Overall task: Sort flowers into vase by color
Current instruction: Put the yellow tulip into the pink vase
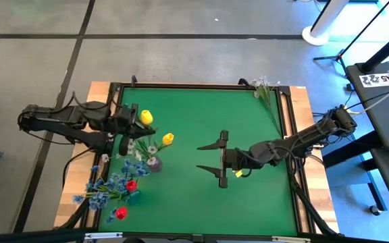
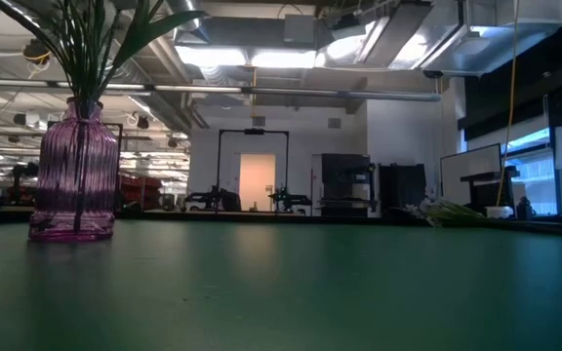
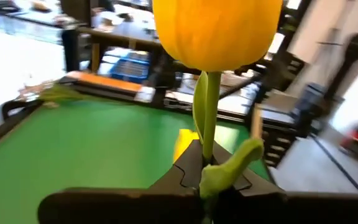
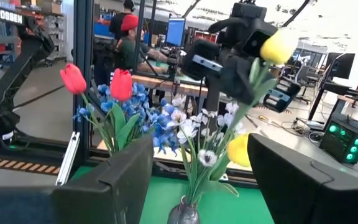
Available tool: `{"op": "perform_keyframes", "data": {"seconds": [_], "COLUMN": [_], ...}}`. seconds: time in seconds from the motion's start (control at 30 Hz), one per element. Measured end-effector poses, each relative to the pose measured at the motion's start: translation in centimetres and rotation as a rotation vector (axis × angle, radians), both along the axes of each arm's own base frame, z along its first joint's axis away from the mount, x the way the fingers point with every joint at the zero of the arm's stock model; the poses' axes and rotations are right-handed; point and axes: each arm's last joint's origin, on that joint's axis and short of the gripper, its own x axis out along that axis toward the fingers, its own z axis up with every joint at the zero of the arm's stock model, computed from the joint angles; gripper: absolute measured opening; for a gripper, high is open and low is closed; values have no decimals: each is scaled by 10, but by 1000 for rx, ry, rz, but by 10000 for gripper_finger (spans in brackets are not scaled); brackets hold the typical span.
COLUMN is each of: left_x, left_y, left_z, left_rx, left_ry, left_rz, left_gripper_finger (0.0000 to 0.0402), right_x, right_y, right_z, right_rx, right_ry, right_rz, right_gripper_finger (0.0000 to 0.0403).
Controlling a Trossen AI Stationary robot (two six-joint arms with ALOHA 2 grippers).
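Note:
My left gripper is shut on a yellow tulip, raised over the table's left part. It also shows in the right wrist view, above the flowers. A purple glass vase holds white blossoms and another yellow tulip. A second vase nearer the front holds blue blossoms and two red tulips. My right gripper is open and empty at mid-table, pointing toward the vases. My left gripper pinches the yellow tulip's green stem between its two fingers, a little below the flower head. The head stands up above the fingers. The tulip's stem reaches down among the flowers in the purple vase.
A bunch of pale blossoms with green stems lies at the table's far right corner and shows in the low view. The purple vase stands at the left of the low view. Green table surface lies between the arms. People show in the room behind.

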Motion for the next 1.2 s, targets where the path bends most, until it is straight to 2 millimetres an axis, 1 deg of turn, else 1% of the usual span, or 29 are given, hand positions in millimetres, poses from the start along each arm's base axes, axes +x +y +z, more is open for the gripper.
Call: {"op": "perform_keyframes", "data": {"seconds": [0.2,0.33,0.47,0.53,0.67,0.77,0.93,1.2], "left_x": [0,-1,-1,-1,-7,-12,-13,-4], "left_y": [5,7,7,7,8,8,8,3], "left_z": [2,5,3,4,18,27,21,14], "left_rx": [-85,-157,-139,-149,-141,-143,-151,-139], "left_ry": [-32,-56,-26,-39,-67,-50,21,81], "left_rz": [205,281,282,282,273,249,254,235], "left_gripper_finger": [5,5,5,5,5,5,5,5], "right_x": [0,0,0,0,0,0,0,0], "right_y": [0,0,0,0,0,0,0,0], "right_z": [-2,-2,-2,-2,-2,-2,-3,-5], "right_rx": [-7,-7,-9,-9,-8,-7,-10,-15], "right_ry": [16,17,21,20,20,21,30,45], "right_rz": [0,0,0,0,-1,-1,-1,-2], "right_gripper_finger": [260,260,260,260,260,260,260,260]}}
